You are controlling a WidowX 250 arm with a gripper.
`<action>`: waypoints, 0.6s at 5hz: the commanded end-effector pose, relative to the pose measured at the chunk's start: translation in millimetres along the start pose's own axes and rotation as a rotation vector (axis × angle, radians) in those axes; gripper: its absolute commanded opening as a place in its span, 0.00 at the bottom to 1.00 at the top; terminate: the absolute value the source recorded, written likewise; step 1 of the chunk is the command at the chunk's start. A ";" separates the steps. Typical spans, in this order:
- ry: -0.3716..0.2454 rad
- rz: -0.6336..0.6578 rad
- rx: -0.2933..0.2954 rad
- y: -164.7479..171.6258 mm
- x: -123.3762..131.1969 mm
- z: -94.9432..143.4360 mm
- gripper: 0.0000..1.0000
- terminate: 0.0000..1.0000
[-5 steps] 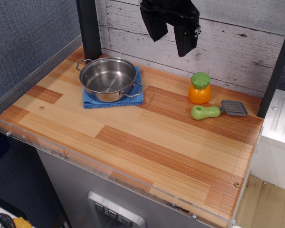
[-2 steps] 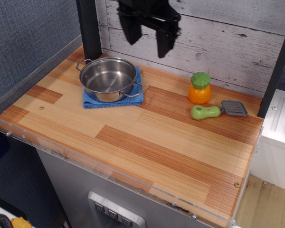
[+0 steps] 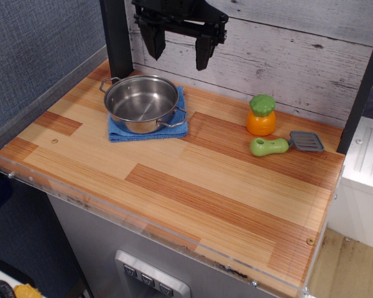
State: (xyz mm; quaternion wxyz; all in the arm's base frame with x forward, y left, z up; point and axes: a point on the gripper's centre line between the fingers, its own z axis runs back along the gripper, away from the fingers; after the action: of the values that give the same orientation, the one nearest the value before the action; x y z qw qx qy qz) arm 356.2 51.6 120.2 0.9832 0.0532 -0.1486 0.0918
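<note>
Countertop: wood-grain counter point(image 3: 193, 186) with light and reddish planks, edged by a clear acrylic rim, backed by a whitewashed plank wall point(image 3: 298, 56).
Post: dark upright post point(image 3: 116, 37) rising at the counter's back left corner, just behind the pot.
Gripper: black two-finger gripper point(image 3: 178, 54) hanging at the top of the frame, in front of the wall, above and slightly behind the pot; its jaws are spread wide apart and hold nothing.
Pot: stainless steel pot point(image 3: 142, 102) with two side handles, upright and empty, at the back left of the counter.
Cloth: blue cloth point(image 3: 174, 130) lying flat under the pot, its edges showing at the front and right.
Toy vegetable: orange toy with a green leafy top point(image 3: 262, 115), upright near the back right, well apart from the pot.
Spatula: toy spatula point(image 3: 286, 144) with a green handle and grey slotted blade, lying flat just in front of the orange toy, blade pointing right.
</note>
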 end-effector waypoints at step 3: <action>0.068 0.327 0.110 19.1 -5.7 -34.4 1.00 0.00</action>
State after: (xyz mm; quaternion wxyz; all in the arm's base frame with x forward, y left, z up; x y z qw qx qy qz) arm 359.4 71.0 72.7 0.9581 0.0777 -0.0986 0.2574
